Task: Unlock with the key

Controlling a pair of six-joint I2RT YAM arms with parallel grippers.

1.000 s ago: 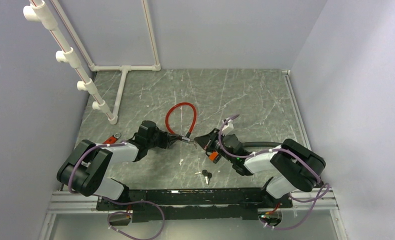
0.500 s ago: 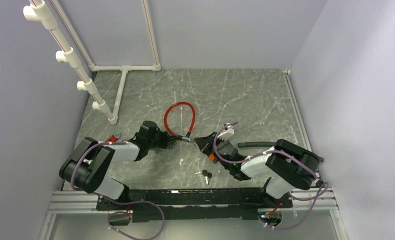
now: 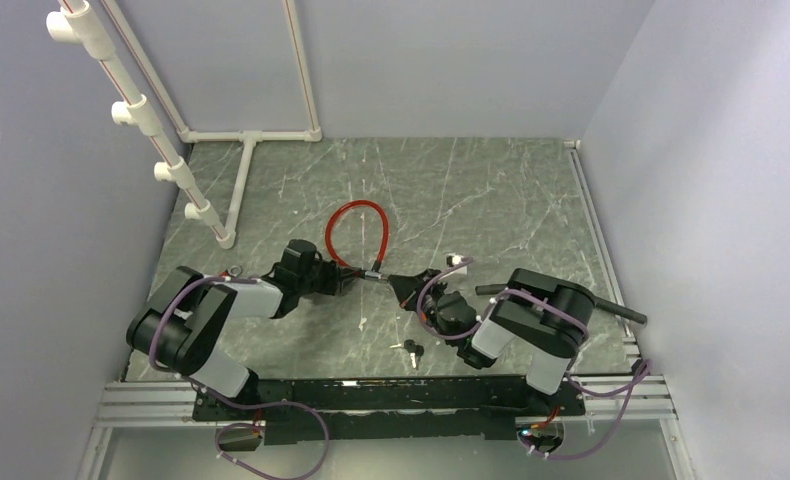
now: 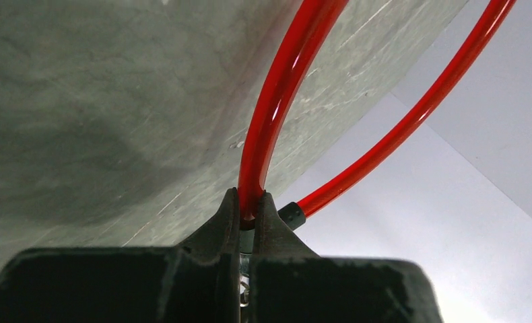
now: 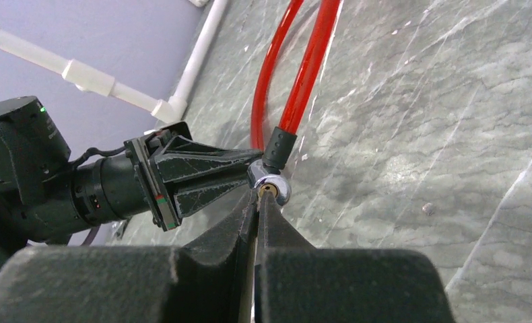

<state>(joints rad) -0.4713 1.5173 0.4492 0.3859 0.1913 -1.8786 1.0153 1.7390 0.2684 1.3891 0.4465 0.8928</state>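
Note:
A red cable lock point(image 3: 343, 222) is held looped above the grey marble table, its chrome lock barrel point(image 3: 376, 277) between my two grippers. My left gripper point(image 3: 356, 279) is shut on the cable's end just behind the barrel; in the left wrist view the red cable point(image 4: 277, 101) rises from between the jaws point(image 4: 248, 202). My right gripper point(image 3: 401, 283) is shut, its tips point(image 5: 258, 195) just short of the brass keyhole of the barrel point(image 5: 271, 188). A thin metal strip, the key, shows between the shut fingers; its head is hidden.
A spare pair of keys point(image 3: 412, 349) lies on the table in front of the right arm. A white PVC pipe frame point(image 3: 241, 180) stands at the back left, with a pipe rack point(image 3: 136, 110) along the left wall. Walls close off three sides.
My right arm has folded in and its wrist has rolled, while its fingertips stayed at the lock barrel. The left gripper and the cable have hardly moved.

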